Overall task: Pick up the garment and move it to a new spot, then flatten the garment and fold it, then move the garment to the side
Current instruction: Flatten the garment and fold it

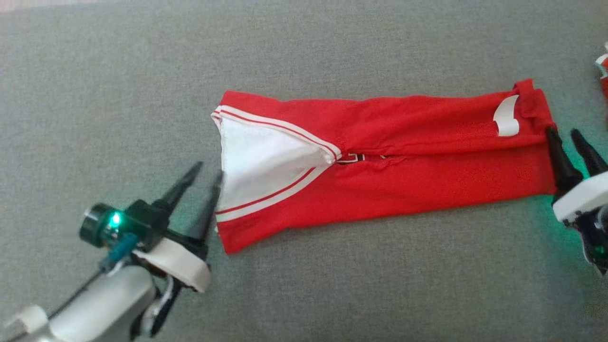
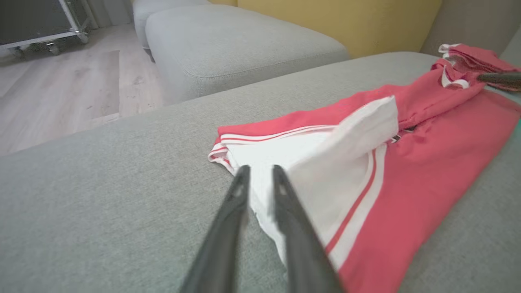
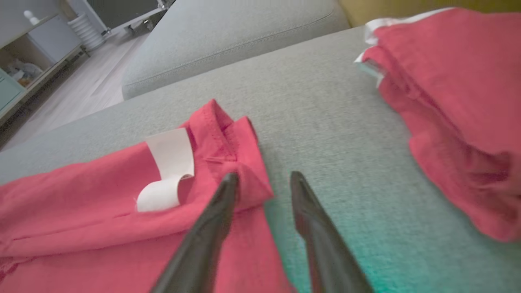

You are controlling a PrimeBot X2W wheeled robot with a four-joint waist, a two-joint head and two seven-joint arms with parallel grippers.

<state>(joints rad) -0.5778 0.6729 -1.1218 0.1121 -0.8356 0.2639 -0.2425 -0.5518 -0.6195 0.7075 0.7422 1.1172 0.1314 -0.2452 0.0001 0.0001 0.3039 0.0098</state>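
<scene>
The red garment [image 1: 403, 161] lies in a long folded strip on the grey sofa seat [image 1: 332, 285], running from 9 to 3 o'clock in the head view. The left gripper [image 1: 206, 172] sits at its 8 o'clock corner and the right gripper [image 1: 563, 132] at its 3 o'clock end, both with jaws released and holding nothing.

second red garment [image 1: 603, 71]: cut off by the head view's right edge;
lettering [image 1: 359, 157]: mostly tucked under the jersey's [image 1: 427, 142] fold, unreadable;
left gripper [image 1: 209, 169]: fingers blurred;
right gripper [image 1: 562, 130]: body cut by the edge
</scene>
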